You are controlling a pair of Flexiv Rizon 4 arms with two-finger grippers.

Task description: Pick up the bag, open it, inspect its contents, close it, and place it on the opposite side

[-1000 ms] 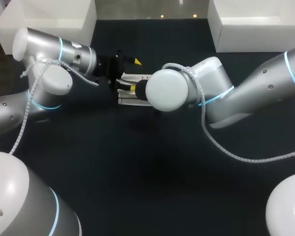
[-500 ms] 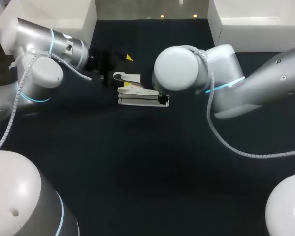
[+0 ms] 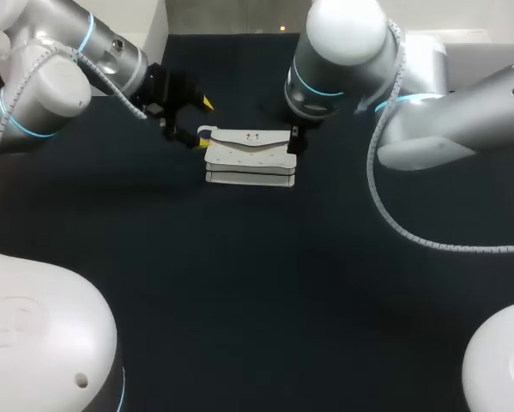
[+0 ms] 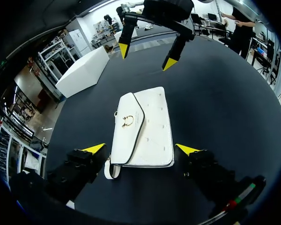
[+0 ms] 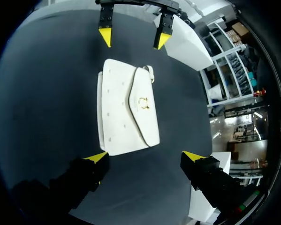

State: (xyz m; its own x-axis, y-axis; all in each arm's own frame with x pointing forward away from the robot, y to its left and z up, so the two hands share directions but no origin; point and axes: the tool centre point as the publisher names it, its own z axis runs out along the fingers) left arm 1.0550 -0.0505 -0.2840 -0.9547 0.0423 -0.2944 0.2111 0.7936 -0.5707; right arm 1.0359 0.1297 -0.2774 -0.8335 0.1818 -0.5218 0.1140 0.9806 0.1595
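Going outward from the near edge of the dark desk (image 3: 257, 292) in the head view, the first thing met is the white bag (image 3: 250, 156). It lies flat toward 12 o'clock of the desk's middle, with its flap folded shut over the top face. A small gold clasp (image 4: 127, 122) sits at the point of the flap, and a short strap loop (image 3: 203, 132) sticks out of the bag's 9 o'clock end.

The left end effector (image 3: 198, 121) hangs just off that end, at about 10 o'clock of the bag, released, its yellow-tipped fingers spread wide. In the left wrist view the strap end of the bag lies between the two fingers, with dark desk showing on either side, so neither touches it.

The right end effector (image 5: 145, 156) is at the bag's 3 o'clock end, largely hidden under its own wrist in the head view. In the right wrist view it is released too, fingers wide apart, and the bag lies just ahead of them, touching neither. Each wrist view shows the other arm's spread fingers beyond the far end of the bag.

Farthest off, a white box (image 3: 145, 13) stands at the desk's 11 o'clock corner and a second white box (image 3: 480, 47) at its 1 o'clock corner, both well apart from the bag.
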